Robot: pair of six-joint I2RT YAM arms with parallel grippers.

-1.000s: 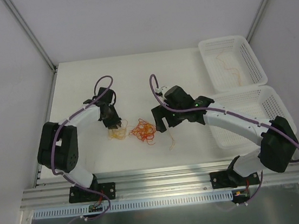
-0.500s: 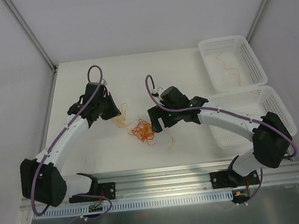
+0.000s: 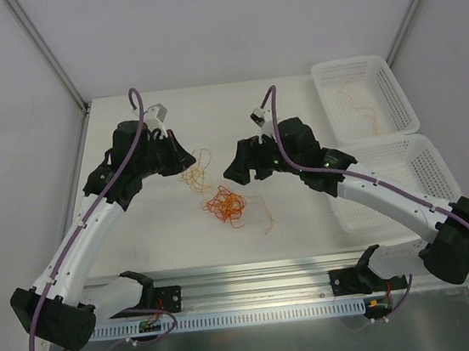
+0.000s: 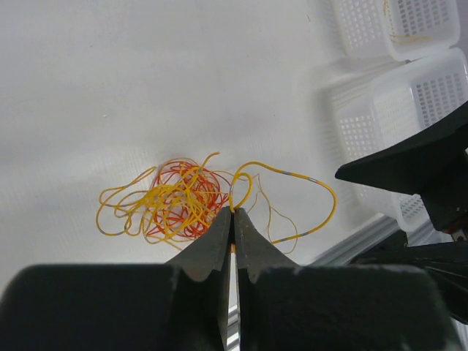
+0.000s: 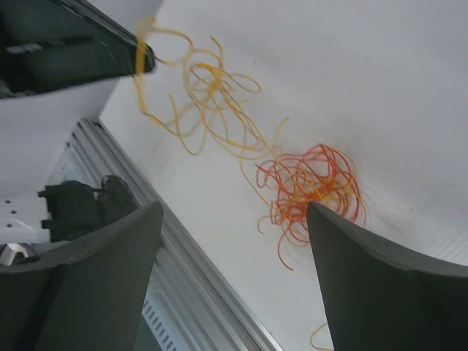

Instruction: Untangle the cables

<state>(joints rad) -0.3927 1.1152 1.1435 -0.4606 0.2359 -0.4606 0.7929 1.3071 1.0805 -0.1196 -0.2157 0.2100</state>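
Observation:
My left gripper (image 3: 185, 161) is shut on a yellow-orange cable (image 3: 194, 177) and holds it up off the table. In the left wrist view its closed tips (image 4: 232, 210) pinch a loop of that cable (image 4: 175, 199), which trails down over the red-orange tangle (image 4: 191, 175). The red-orange tangle (image 3: 225, 204) lies on the table between the arms. My right gripper (image 3: 238, 168) is open and empty above the tangle's right side. In the right wrist view it (image 5: 234, 208) is spread wide over the tangle (image 5: 314, 183), with the yellow cable (image 5: 212, 95) rising to the left gripper (image 5: 139, 62).
One loose pale strand (image 3: 267, 214) lies right of the tangle. Two white baskets stand at the right: the far one (image 3: 329, 112) holds a cable (image 3: 358, 100), the near one (image 3: 429, 170) is under my right arm. The aluminium rail (image 3: 255, 276) runs along the near edge.
My left gripper has risen and moved back from the table with the yellow-orange cable, drawing it out from the red tangle. My right gripper has lifted and moved back, still open.

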